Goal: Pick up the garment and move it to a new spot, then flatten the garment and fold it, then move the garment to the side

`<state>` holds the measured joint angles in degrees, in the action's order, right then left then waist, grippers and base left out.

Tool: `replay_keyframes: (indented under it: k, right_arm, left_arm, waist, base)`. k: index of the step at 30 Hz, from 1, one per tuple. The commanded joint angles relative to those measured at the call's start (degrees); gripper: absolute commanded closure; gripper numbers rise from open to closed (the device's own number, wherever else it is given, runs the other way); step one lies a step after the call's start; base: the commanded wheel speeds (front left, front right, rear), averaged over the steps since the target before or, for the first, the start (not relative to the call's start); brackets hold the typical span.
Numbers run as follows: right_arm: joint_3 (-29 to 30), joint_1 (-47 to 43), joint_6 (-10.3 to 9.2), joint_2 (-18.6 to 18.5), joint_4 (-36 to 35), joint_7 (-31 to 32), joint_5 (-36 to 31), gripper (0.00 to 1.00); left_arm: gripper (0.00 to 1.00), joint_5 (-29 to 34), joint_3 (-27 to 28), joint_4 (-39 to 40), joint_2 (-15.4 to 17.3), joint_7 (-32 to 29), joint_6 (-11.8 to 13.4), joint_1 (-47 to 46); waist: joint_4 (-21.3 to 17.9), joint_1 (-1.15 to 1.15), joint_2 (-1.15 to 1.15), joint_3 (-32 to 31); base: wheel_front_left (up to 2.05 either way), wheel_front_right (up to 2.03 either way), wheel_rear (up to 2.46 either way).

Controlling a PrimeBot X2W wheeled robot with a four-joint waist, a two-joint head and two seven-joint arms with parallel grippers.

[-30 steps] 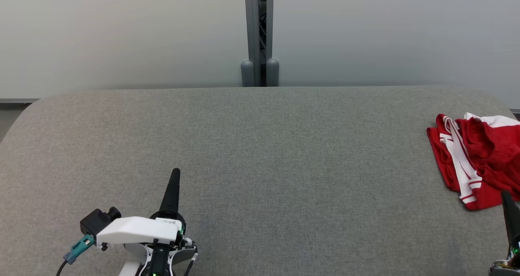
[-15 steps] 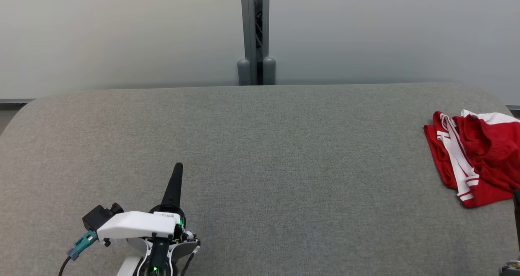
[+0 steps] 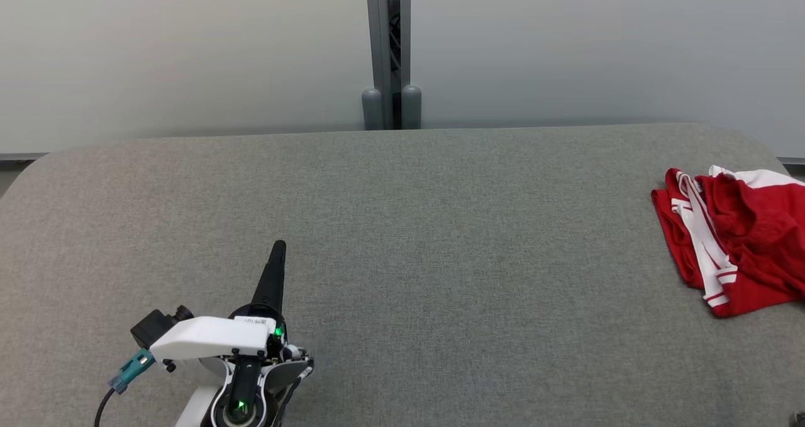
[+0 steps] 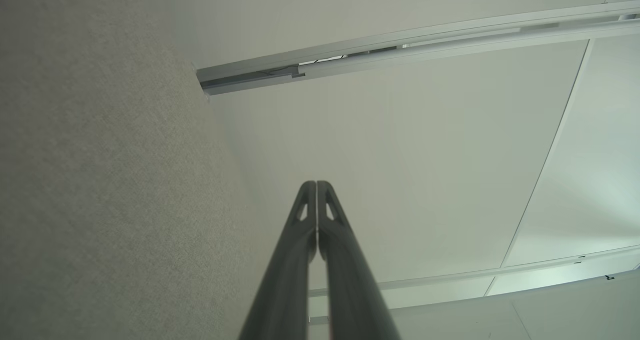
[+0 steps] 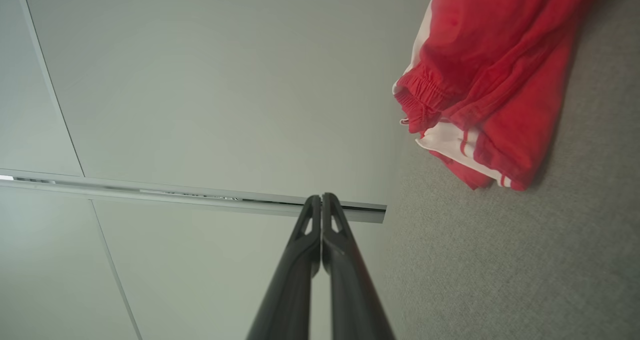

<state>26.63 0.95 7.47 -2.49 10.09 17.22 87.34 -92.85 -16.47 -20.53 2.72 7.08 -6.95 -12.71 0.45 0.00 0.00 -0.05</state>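
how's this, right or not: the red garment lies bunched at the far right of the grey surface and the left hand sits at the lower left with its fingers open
Not right: the left hand has its fingers pressed shut, as the left wrist view shows. The red garment does lie bunched at the far right of the grey surface.

You'll find nothing here that you can actually read. The only printed item is a small white label [image 3: 256,322] at the base of the left gripper [image 3: 278,246], seen in the head view. It carries a short line of dark characters, too small and blurred for you to make out.
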Motion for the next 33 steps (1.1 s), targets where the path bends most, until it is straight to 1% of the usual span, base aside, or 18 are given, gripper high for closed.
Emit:
replay_keyframes:
  k: [1,11,33]
  right_arm:
    - [0.45,-0.08,0.04,-0.63,-0.44,0.57,1.12,1.0]
    - [2.16,-0.3,0.04,-0.67,-0.92,2.25,5.59,1.0]
    - [2.01,-0.29,0.04,-0.65,-0.88,2.15,5.28,1.0]
  left_arm:
    - [1.0,-0.81,-0.06,0.1,0.25,-0.22,-0.29,-1.36]
    - [1.0,-4.58,-0.55,-0.07,0.28,-0.57,-0.83,-2.19]
    - [1.0,-4.38,-0.51,-0.05,0.28,-0.57,-0.7,-1.95]
  waist:
    - [-0.04,0.0,0.0,0.02]
    - [-0.5,0.0,0.0,0.31]
    - [-0.5,0.0,0.0,0.31]
  base:
    - [0.0,0.0,0.0]
    - [0.0,0.0,0.0]
    - [0.0,0.0,0.0]
